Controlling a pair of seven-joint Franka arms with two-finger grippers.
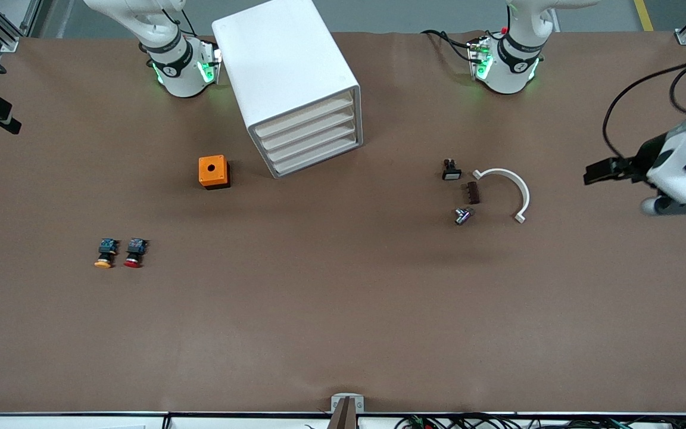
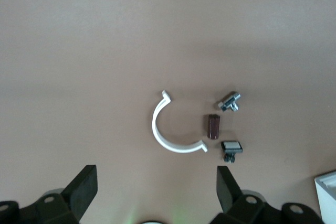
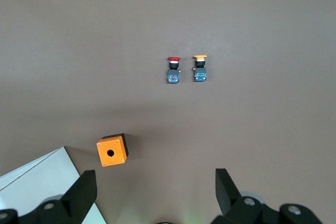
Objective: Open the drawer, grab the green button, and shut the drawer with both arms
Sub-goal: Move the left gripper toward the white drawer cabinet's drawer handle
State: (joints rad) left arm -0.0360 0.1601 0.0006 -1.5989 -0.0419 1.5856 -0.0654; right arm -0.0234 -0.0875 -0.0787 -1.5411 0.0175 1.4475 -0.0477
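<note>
Left wrist view shows your left gripper [image 2: 152, 195] spread wide, holding nothing, over bare table near the white clip [image 2: 170, 129]. The right gripper [image 3: 152, 195] is likewise spread above the orange box [image 3: 112, 150]. The bottom drawer [image 1: 318, 156] sits closed in the cabinet [image 1: 286, 71]; it probably slides lightly, so hook its front lip. No green button is visible.

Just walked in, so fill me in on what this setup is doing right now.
Nothing is being handled yet. The white cabinet has all four drawers shut, including the lowest drawer, and no green button shows. The left gripper hangs open over small parts near a white clip. The right gripper hangs open over the table near an orange box.
</note>
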